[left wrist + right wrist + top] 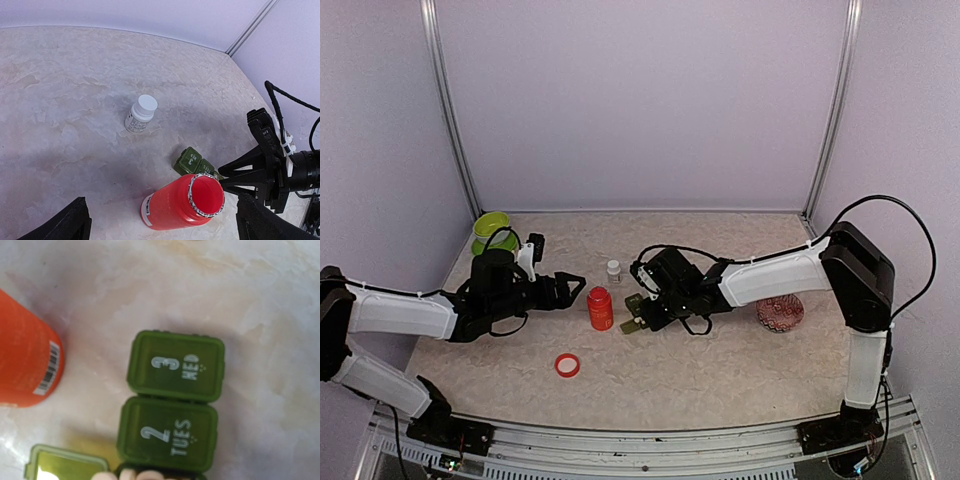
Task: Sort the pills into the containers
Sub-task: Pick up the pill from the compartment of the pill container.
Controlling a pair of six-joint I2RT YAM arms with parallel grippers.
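The containers (170, 400) are a row of dark green boxes, also seen in the top view (636, 308) and the left wrist view (192, 161). The boxes marked 3 WED and 2 TUES are closed. The third has its lid (65, 465) swung open, with white pills (145, 475) at its edge. An open red bottle (600, 308) stands just left of them. My right gripper (632, 322) hovers close over the boxes, its fingers (240, 167) apart and empty. My left gripper (568, 289) is open and empty, left of the bottle (182, 202).
A small white capped bottle (613, 268) stands behind the red one. A red cap (567, 365) lies near the front. A lime-green bowl (492, 230) sits at the back left. A patterned pink dish (780, 313) lies at the right.
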